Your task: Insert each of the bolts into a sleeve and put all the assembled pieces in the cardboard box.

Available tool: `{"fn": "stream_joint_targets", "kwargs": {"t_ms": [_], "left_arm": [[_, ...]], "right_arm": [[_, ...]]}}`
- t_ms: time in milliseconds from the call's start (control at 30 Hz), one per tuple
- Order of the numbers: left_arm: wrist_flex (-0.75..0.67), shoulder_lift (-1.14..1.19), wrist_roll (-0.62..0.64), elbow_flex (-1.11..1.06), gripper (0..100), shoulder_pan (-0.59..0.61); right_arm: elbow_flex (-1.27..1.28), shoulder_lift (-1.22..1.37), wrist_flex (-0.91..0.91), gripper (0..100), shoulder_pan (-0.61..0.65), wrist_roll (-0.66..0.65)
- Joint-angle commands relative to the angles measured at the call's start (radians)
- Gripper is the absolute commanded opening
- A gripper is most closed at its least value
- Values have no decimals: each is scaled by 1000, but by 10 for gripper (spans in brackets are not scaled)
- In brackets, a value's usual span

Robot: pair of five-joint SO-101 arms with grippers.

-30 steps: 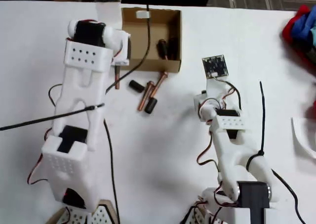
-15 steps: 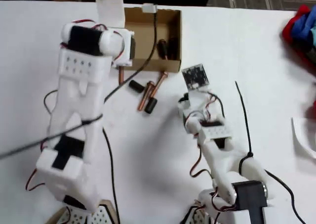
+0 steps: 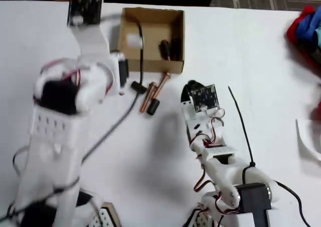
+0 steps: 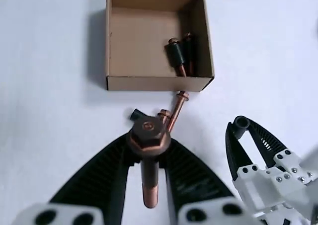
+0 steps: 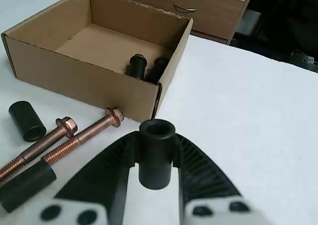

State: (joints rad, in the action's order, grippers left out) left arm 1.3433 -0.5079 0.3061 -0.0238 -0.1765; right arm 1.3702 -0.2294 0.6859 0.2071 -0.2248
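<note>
While my left gripper (image 4: 148, 144) squeezes tight on a copper bolt (image 4: 149, 178), my right gripper (image 5: 156, 139) pinches a black sleeve (image 5: 156, 158), both near the cardboard box (image 5: 74, 81), where I see two finished pieces (image 4: 175, 56) lying.

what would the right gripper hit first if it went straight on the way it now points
Probably the near corner of the brown cardboard box; the right gripper, holding a black cylindrical sleeve, faces it.

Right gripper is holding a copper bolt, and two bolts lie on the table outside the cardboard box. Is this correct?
Not quite: the right gripper holds a black sleeve, not a copper bolt, as the right wrist view shows. Two bolts do lie on the table outside the cardboard box.
</note>
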Motion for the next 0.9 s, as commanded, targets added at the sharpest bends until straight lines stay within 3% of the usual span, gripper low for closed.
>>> {"fn": "stream_joint_targets", "kwargs": {"t_ms": [0, 133, 200, 267, 467, 700, 867], "left_arm": [[-310, -284, 11, -403, 24, -31], [-836, -516, 12, -791, 25, -31], [-1086, -575, 12, -929, 26, -51], [-1231, -572, 6, -1004, 26, -66], [-1255, -384, 14, -928, 27, -68], [-1211, -187, 117, -762, 27, -92], [-1195, -118, 114, -739, 27, -92]], "right_arm": [[23, -50, 114, 19, 8, 2], [91, -47, 323, 19, 8, 35], [120, -44, 424, 19, 8, 133], [129, -42, 455, 19, 16, 239], [123, -50, 321, 19, 159, 311], [106, -50, 274, 19, 157, 313], [97, -50, 262, 19, 153, 305]]}}
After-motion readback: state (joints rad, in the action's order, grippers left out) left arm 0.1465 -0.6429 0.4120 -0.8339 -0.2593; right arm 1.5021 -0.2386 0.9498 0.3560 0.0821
